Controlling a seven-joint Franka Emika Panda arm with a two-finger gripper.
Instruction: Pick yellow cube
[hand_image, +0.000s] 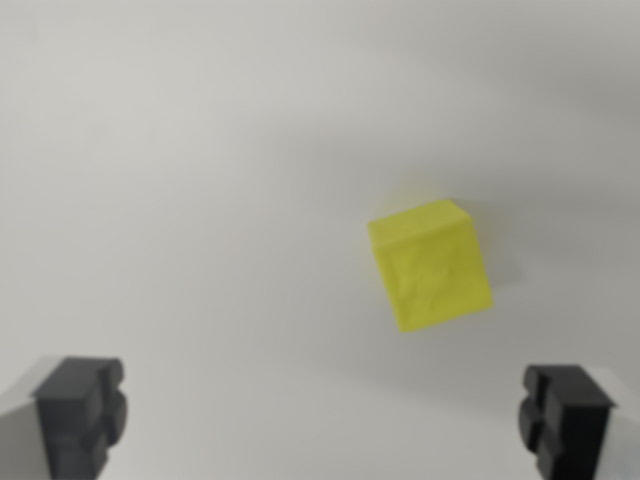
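item: cube (430, 265), yellow, one, resting alone on a plain pale table (200, 150); sits right of centre in the wrist view, turned a little so one corner leans toward the wrist view's right, with a faint shadow on that side. picture is soft, so surface detail cannot be told. item: gripper (325, 420), both dark fingertips showing at the bottom corners of the view, spread wide and holding nothing. relation: cube lies well apart from both fingertips, beyond them and nearer the fingertip on the wrist view's right than the other; not between them. reason for placement, judged: fingers are spread so the cube can pass between them once lined up, and the camera looks down from above to find it. status, judged: approach stage, no grasp begun. next need, judged: shift toward the wrist view's right and forward to centre the cube, perhaps turn to meet its flat faces, then descend.
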